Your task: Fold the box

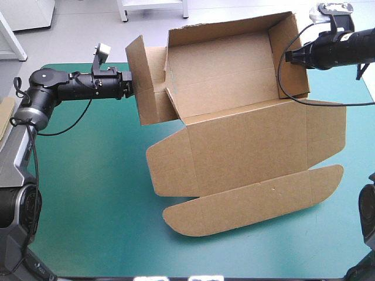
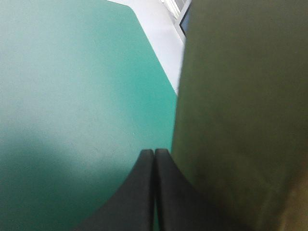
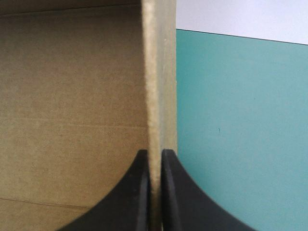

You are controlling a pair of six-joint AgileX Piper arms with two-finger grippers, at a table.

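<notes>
High view: brown box (image 1: 234,82) on teal-green tabletop (image 1: 88,193), far walls raised, lid flat toward near edge; left pincer (image 1: 131,88) at left wall, right pincer (image 1: 288,57) at right wall
Left wrist view: black fingers (image 2: 139,192) clenched together, box wall just beside them
Right wrist view: fingers grasping box wall edge, board between them

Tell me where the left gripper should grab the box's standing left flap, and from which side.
Grip the left flap on its outer edge, coming level from the left side of the table. The flap stands upright and splays outward from the box, so that edge faces the left gripper, whose shut fingers lie beside the flap, not around it. Probably open first, then straddle it.
</notes>
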